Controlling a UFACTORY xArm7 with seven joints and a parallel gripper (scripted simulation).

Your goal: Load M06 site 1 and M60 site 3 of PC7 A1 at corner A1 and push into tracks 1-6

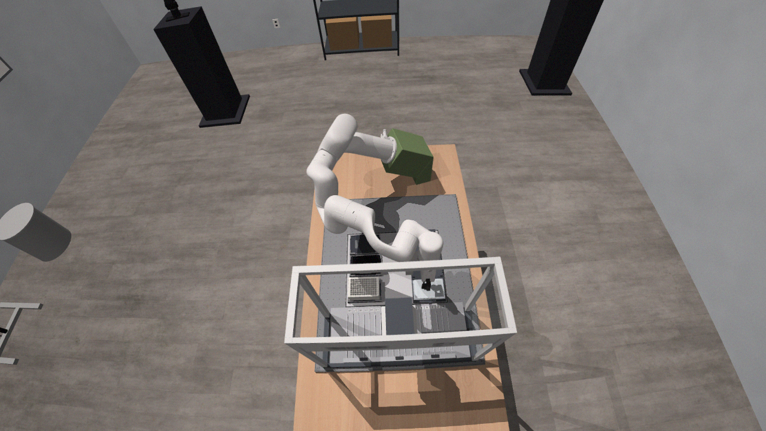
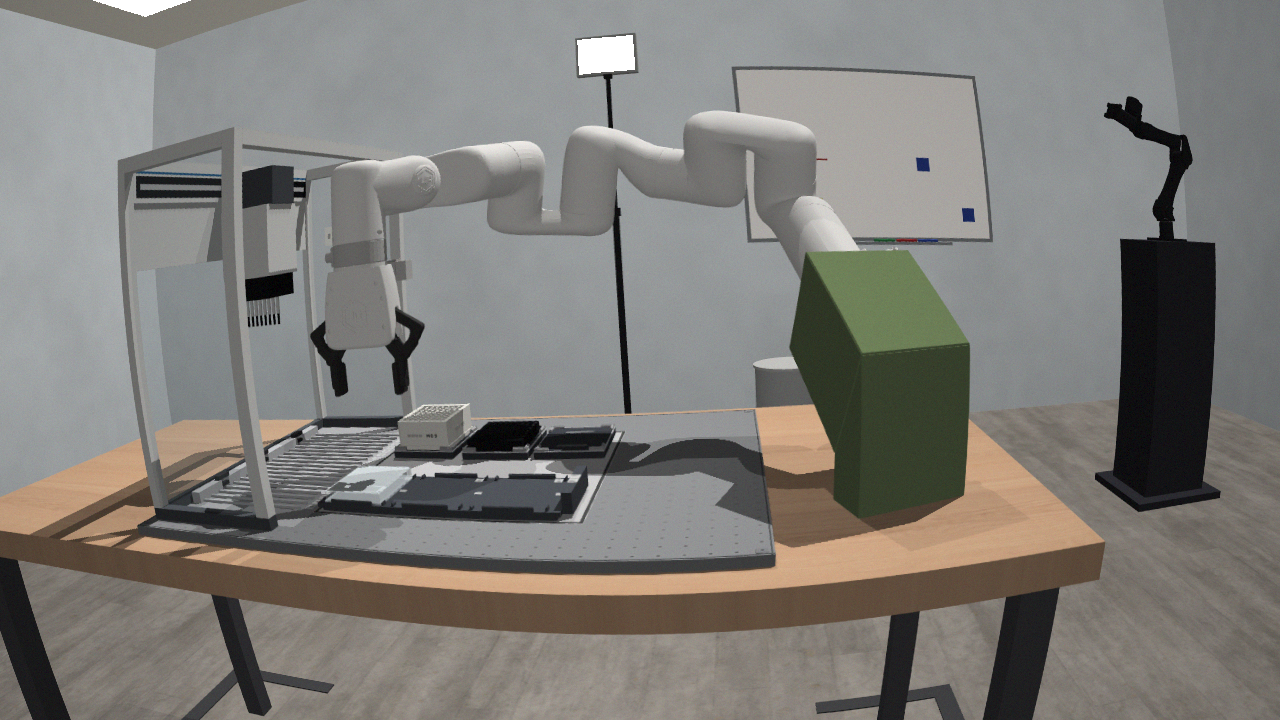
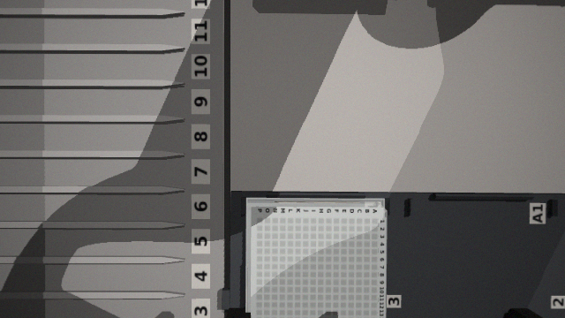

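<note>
My gripper [image 2: 366,380] is open and empty, high above the rail end of the carrier PC7 [image 2: 452,492]; it also shows in the overhead view [image 1: 426,285]. The pale 384-well plate M60 [image 3: 315,261] lies on the carrier's site marked 3 [image 3: 393,301], next to the rails, with its A1 corner at the upper right in the wrist view. Site 2, with its A1 mark, is bare. The carrier's upper edge runs between track numbers 6 and 7 [image 3: 200,172]. The black plate M06 [image 2: 505,436] sits in the middle nest. The white deep-well block M09 [image 2: 434,425] sits in the nest nearest the rails.
The white instrument frame [image 2: 187,322] stands over the rails [image 2: 304,452], with a pipetting head [image 2: 268,241] hanging close to my wrist. The nest nearest the arm's base [image 2: 577,438] is empty. A green box [image 2: 881,376] covers the arm's base.
</note>
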